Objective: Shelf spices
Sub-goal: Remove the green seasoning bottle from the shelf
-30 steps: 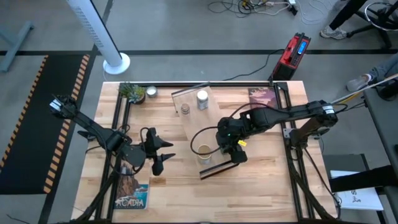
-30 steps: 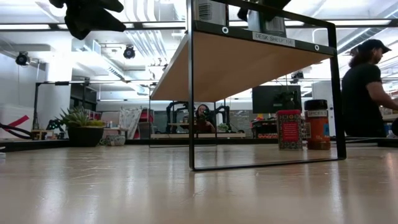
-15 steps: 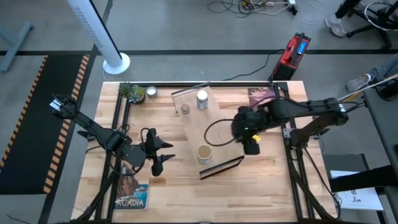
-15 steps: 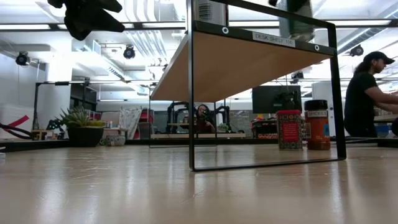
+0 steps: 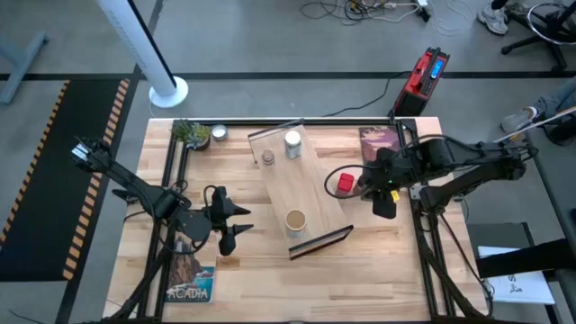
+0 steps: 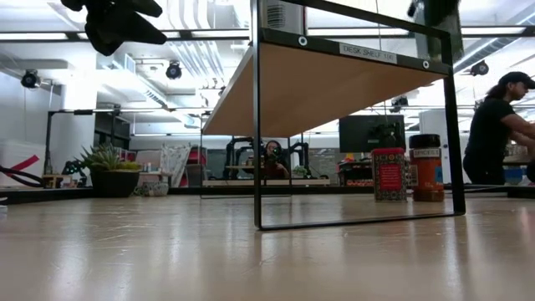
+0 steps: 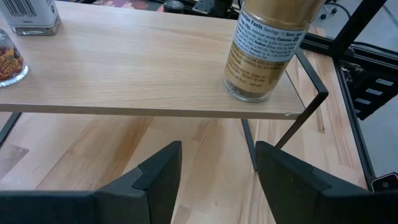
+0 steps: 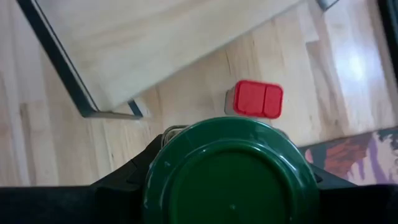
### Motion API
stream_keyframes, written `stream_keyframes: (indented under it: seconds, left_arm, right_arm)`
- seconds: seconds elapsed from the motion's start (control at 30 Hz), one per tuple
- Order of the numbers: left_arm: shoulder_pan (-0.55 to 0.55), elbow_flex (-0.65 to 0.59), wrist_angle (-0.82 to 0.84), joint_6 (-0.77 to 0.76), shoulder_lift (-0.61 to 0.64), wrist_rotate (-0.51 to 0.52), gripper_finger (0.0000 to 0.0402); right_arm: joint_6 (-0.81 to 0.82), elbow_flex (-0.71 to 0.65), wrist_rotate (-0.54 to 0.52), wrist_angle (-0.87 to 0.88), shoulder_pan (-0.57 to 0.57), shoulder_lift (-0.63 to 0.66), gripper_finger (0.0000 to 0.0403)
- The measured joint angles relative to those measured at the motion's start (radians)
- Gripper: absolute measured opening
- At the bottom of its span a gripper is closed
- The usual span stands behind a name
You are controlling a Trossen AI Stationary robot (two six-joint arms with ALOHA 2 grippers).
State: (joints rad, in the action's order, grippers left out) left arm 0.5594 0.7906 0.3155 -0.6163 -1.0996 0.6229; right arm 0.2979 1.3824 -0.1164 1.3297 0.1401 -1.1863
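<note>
Three jars stand on the shelf [image 5: 297, 193]. Beside its right edge, the right gripper [image 5: 382, 200] pinches the green-lidded jar [image 8: 231, 168] to the right of the red square tin [image 5: 345, 183]. Left of the shelf, the left gripper [image 5: 230, 220] hangs spread and empty.

Your two arms [image 5: 144, 193] are dark and jointed, black cable looped alongside; the left gripper's fingers [image 7: 155, 177] are matte black wedges.
</note>
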Motion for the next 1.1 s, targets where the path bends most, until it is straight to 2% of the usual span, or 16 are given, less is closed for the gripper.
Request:
stream_keyframes:
  seconds: [0.47,0.63,1.1]
  left_arm:
    - [0.0,0.0,0.0,-0.007,0.0,-0.007,0.0192]
    - [0.0,0.0,0.0,-0.006,0.0,-0.007,0.0192]
    - [0.0,0.0,0.007,-0.007,0.0,-0.011,0.0192]
  right_arm:
    - [0.151,-0.461,0.013,-0.28,0.049,0.181,0.018]
    - [0.176,-0.61,0.012,-0.327,0.052,0.238,0.018]
    - [0.215,-0.78,0.048,-0.357,0.052,0.353,0.0179]
